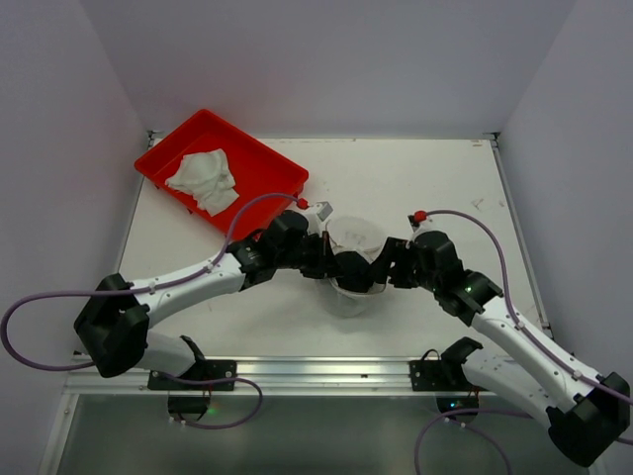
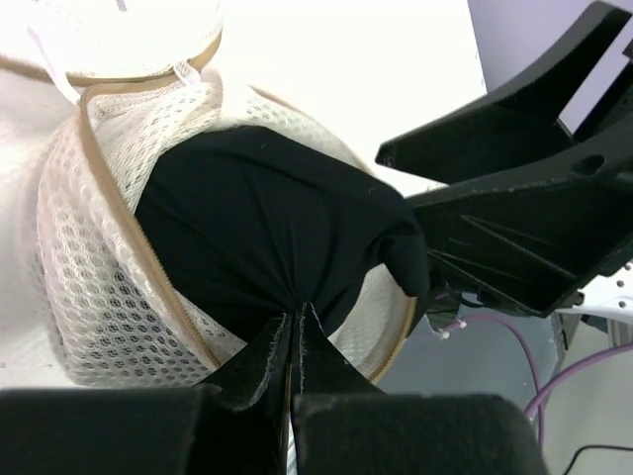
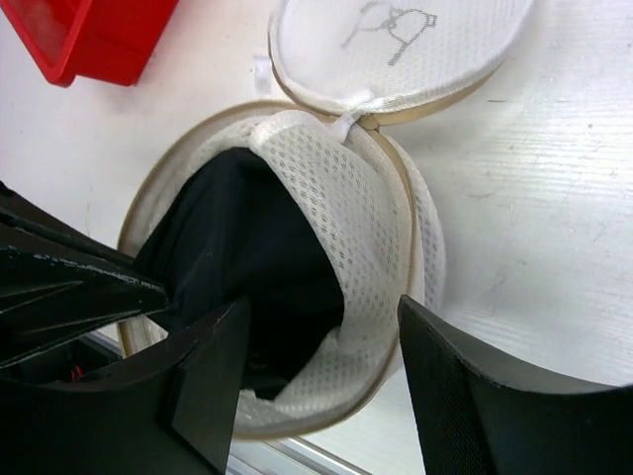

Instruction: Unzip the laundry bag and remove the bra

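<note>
The white mesh laundry bag [image 1: 348, 300] lies unzipped at the table's middle, and its round lid with the bra drawing [image 3: 396, 40] is flipped back. The black bra [image 2: 267, 218] bulges out of the opening; it also shows in the right wrist view [image 3: 247, 237]. My left gripper [image 2: 297, 322] is shut on a pinch of the bra's fabric at the bag's mouth. My right gripper [image 3: 326, 371] is open and straddles the bag's mesh wall [image 3: 346, 208], with one finger [image 3: 213, 366] over the bra and the other finger [image 3: 475, 396] outside the bag. In the top view the two grippers meet over the bag.
A red tray [image 1: 272, 158] with a crumpled white cloth [image 1: 205, 180] stands at the back left; its corner shows in the right wrist view [image 3: 89, 35]. A metal rail [image 1: 326, 371] runs along the table's near edge.
</note>
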